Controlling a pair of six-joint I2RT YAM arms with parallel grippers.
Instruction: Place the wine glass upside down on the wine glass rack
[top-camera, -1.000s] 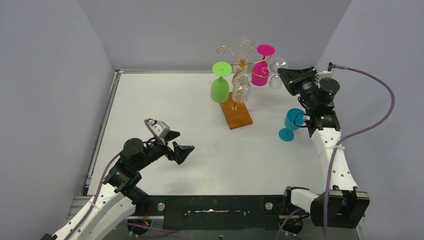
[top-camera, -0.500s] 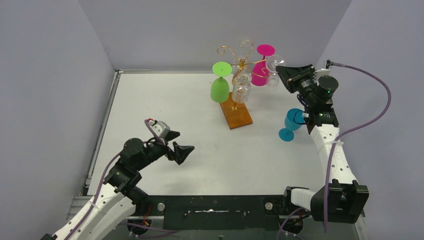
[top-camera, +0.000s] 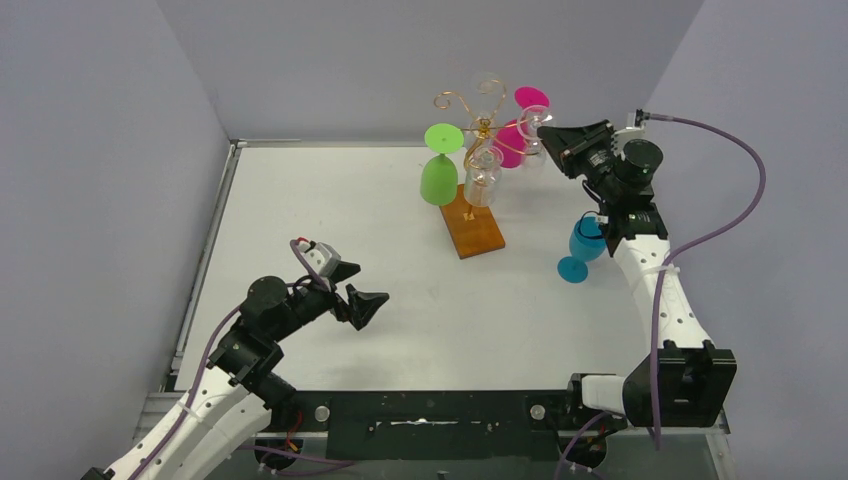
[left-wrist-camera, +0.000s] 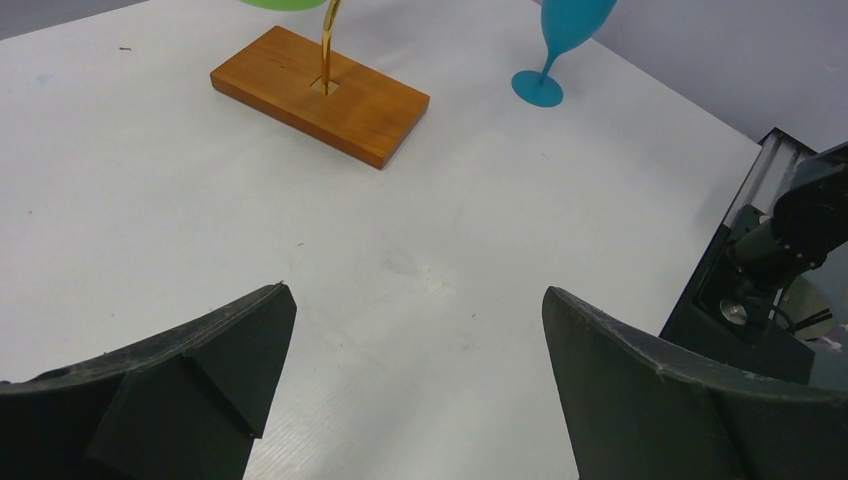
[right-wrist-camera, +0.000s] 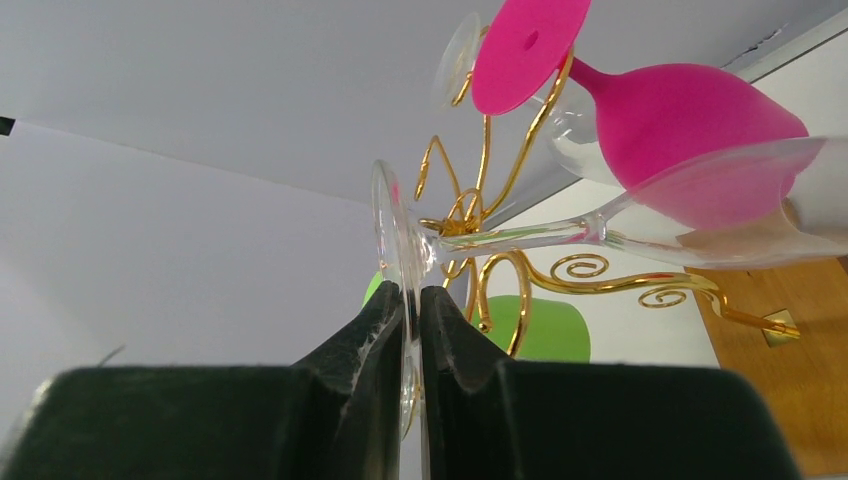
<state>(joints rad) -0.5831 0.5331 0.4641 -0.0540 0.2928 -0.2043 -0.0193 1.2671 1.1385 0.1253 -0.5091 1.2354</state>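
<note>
At the far right of the counter, the right gripper is clamped on the foot of the clear wine glass. The stem runs sideways from the fingertips, beside the gold arms of the wine glass rack, with the bowl overlapping a hung pink glass. The left gripper hovers well apart, its jaws spread wide.

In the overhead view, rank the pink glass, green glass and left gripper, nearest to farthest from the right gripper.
1. Pink glass, hanging on the rack right beside the right gripper holding the clear wine glass.
2. Green glass, on the rack's left side.
3. Left gripper, at the near left, clearly farthest.
</note>
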